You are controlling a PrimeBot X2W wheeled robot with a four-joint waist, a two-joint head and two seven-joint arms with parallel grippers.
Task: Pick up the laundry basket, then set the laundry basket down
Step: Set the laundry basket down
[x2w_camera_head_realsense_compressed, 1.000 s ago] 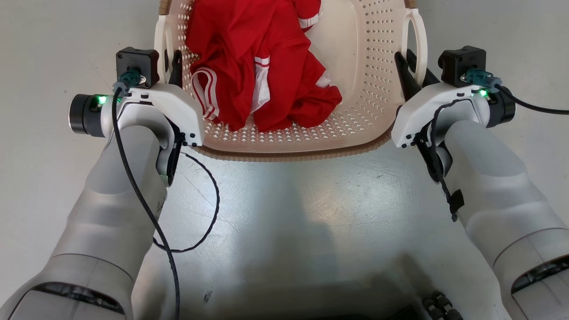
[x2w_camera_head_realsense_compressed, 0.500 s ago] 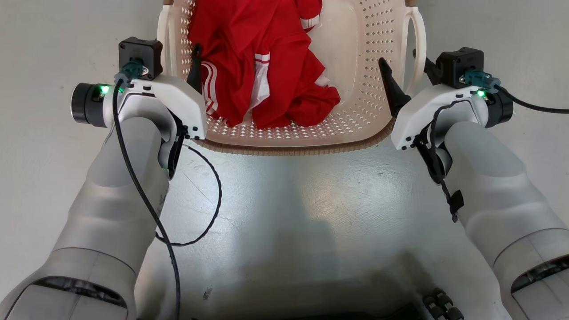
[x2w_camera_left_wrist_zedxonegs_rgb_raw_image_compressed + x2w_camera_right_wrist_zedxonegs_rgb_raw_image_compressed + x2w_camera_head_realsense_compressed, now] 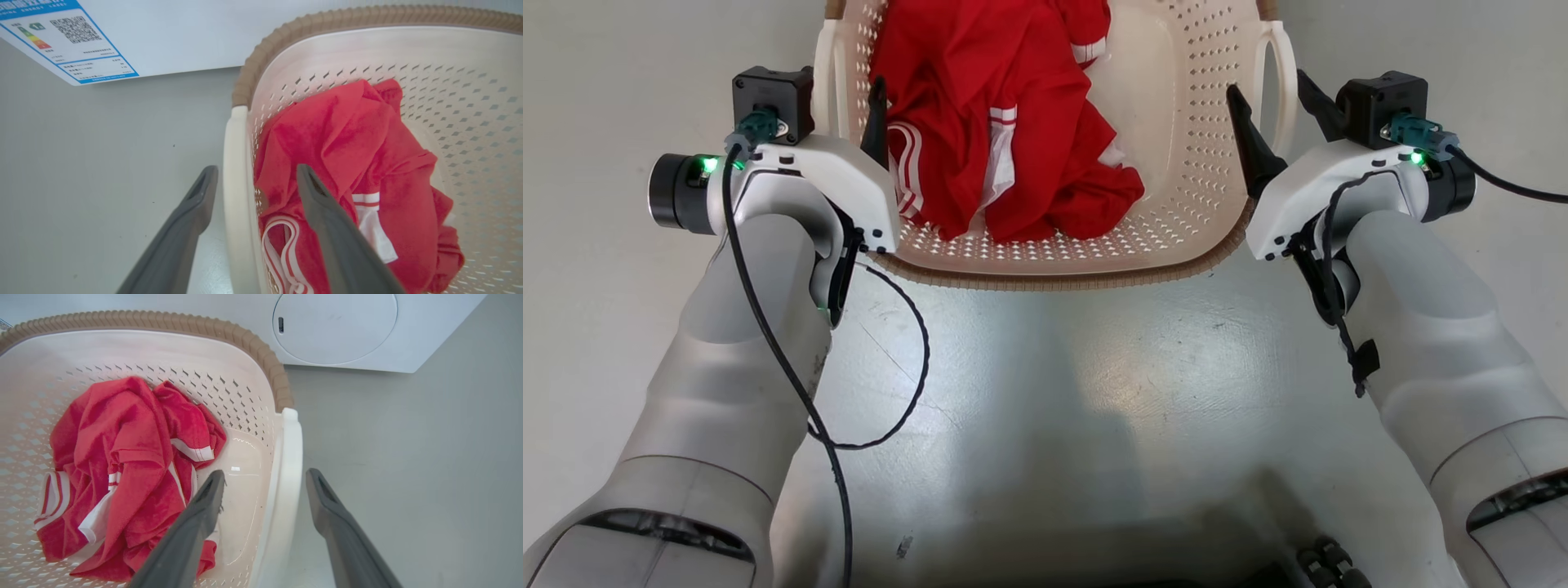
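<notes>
The cream-white perforated plastic laundry basket (image 3: 1054,282) with a brown rim sits on the grey floor (image 3: 1054,392). The left gripper (image 3: 256,169) and the right gripper (image 3: 265,473), both spread wide, each straddle a white side handle (image 3: 288,477) of it.

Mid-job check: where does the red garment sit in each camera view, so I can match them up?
Head view: red garment at top centre, toward the left side of the laundry basket.
Left wrist view: centre-right, inside the basket, just beyond its white handle.
Right wrist view: left of centre, lying in the basket.
Shared landmark: the basket's brown woven rim.
</notes>
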